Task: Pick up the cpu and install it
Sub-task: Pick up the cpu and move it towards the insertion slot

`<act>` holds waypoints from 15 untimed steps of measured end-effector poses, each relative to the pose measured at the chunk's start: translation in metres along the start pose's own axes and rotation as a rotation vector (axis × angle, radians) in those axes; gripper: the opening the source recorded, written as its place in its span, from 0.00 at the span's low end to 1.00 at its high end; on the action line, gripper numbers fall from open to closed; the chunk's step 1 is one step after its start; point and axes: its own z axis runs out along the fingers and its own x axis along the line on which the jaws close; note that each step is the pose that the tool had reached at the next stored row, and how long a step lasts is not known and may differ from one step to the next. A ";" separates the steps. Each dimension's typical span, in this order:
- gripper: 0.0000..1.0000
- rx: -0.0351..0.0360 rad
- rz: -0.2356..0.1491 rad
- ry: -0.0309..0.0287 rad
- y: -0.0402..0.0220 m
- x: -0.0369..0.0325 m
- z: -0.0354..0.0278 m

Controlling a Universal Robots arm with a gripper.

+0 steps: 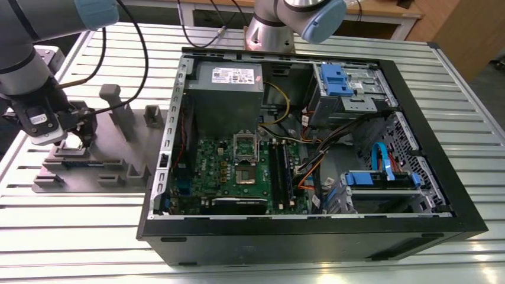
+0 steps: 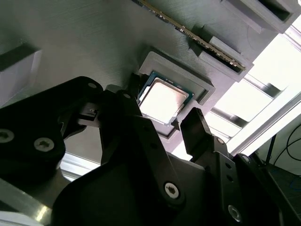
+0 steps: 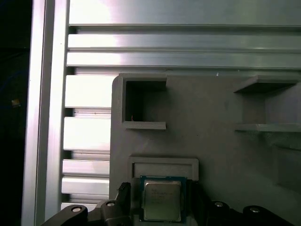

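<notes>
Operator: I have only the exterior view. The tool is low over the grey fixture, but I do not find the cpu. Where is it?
Observer: In both wrist views the cpu lies flat, silver top up, in a shallow pocket of the grey fixture, right under the tool.
Operator: Thank you. Is the tool already closed on it?
Observer: It seems not. In the first wrist view its fingers stand one at each side of the cpu, with a thin gap at each side.

slatted metal table (image 1: pixel 71 228) | grey fixture tray (image 1: pixel 110 158) on it, exterior view's left | open computer case (image 1: pixel 316 244) beside tray
</notes>
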 end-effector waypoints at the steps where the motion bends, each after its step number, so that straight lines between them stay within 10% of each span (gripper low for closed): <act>1: 0.62 0.0000 0.000 0.0000 0.0000 0.0000 -0.0001; 15: 0.62 0.0001 0.000 0.0002 0.0001 0.0001 -0.0017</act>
